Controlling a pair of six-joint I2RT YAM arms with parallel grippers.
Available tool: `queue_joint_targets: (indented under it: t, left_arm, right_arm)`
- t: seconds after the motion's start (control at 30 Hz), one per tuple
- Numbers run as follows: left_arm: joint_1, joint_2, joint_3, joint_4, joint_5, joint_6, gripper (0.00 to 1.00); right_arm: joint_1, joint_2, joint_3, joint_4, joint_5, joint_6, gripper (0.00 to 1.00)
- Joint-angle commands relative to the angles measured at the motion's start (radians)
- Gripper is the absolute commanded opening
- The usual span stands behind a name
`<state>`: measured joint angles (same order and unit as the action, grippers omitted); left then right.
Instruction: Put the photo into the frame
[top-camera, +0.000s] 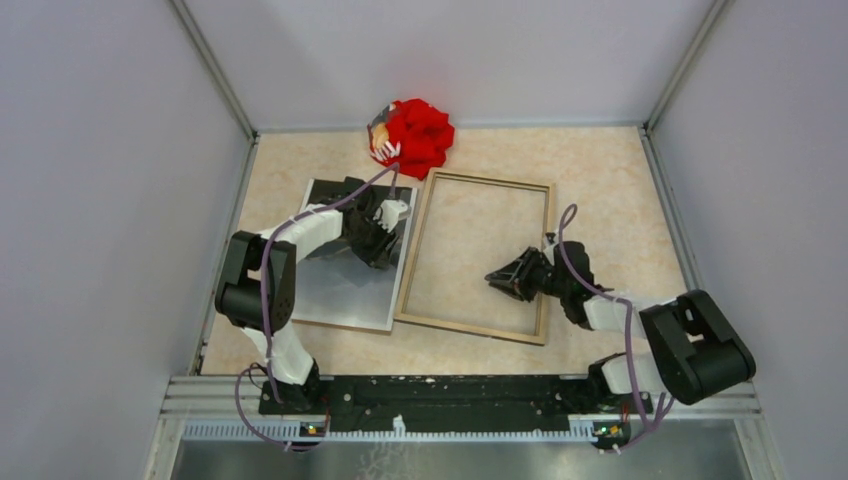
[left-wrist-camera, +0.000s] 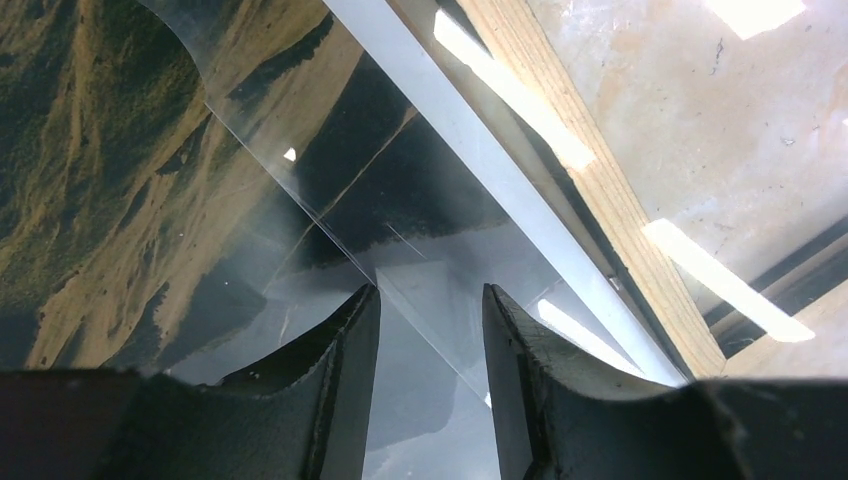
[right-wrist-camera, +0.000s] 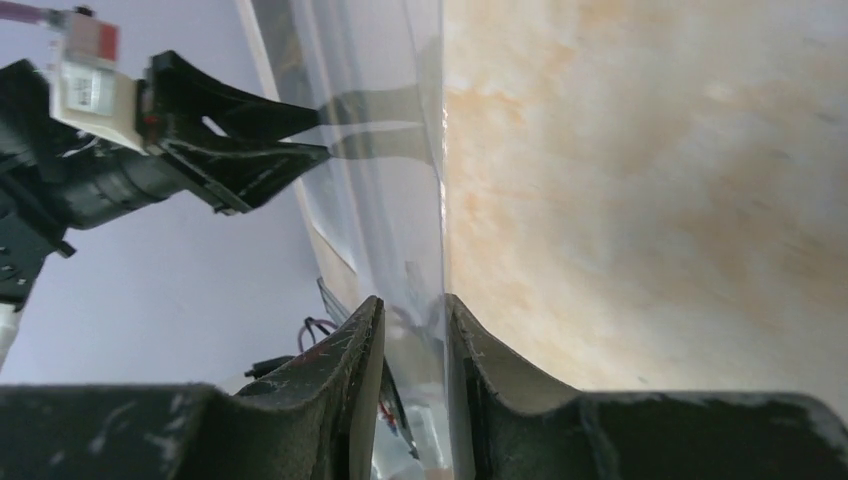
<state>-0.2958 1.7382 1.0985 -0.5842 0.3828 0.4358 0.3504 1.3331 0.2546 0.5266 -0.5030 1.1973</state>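
A clear sheet (right-wrist-camera: 385, 220) is seen between the narrowly parted fingers of the right gripper (right-wrist-camera: 412, 302). The left gripper (right-wrist-camera: 322, 133) is mirrored in it

From above, your left arm (top-camera: 300, 235) covers the upper middle of the photo (top-camera: 350, 295), and the clear sheet (right-wrist-camera: 385, 200) is too faint there to trace. In the left wrist view the photo and the frame (left-wrist-camera: 620, 215) both run off the picture's edges. You cannot tell whether the left gripper (left-wrist-camera: 430, 292) or the right gripper (right-wrist-camera: 412, 302) actually pinches the sheet.
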Motion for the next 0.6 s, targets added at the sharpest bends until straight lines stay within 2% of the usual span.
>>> queue_joint_targets:
  t: [0.0, 0.13, 0.2, 0.27, 0.33, 0.4, 0.5, 0.57]
  left_arm:
    - [0.000, 0.002, 0.031, -0.012, 0.043, -0.003, 0.49]
    - [0.000, 0.005, 0.033, -0.015, 0.060, -0.013, 0.48]
    - [0.000, 0.011, 0.042, -0.027, 0.070, -0.017, 0.48]
    - [0.000, 0.016, 0.058, -0.041, 0.072, -0.024, 0.48]
    - [0.000, 0.014, 0.076, -0.053, 0.059, -0.026, 0.49]
    - [0.001, 0.004, 0.094, -0.063, 0.043, -0.030, 0.57]
    - [0.008, -0.016, 0.134, -0.085, 0.021, -0.040, 0.79]
    - [0.019, -0.022, 0.187, -0.116, 0.013, -0.050, 0.90]
  right_arm:
    - [0.052, -0.019, 0.106, -0.014, 0.058, -0.014, 0.28]
    - [0.059, 0.013, 0.084, 0.039, 0.067, 0.014, 0.29]
    - [0.059, 0.024, 0.062, 0.083, 0.078, 0.035, 0.25]
    - [0.059, 0.028, 0.050, 0.118, 0.086, 0.053, 0.16]
    - [0.059, 0.013, 0.098, 0.017, 0.088, 0.020, 0.03]
    - [0.059, -0.029, 0.199, -0.179, 0.113, -0.085, 0.00]
    - [0.047, -0.102, 0.323, -0.365, 0.152, -0.215, 0.00]
    - [0.011, -0.130, 0.404, -0.458, 0.127, -0.281, 0.00]
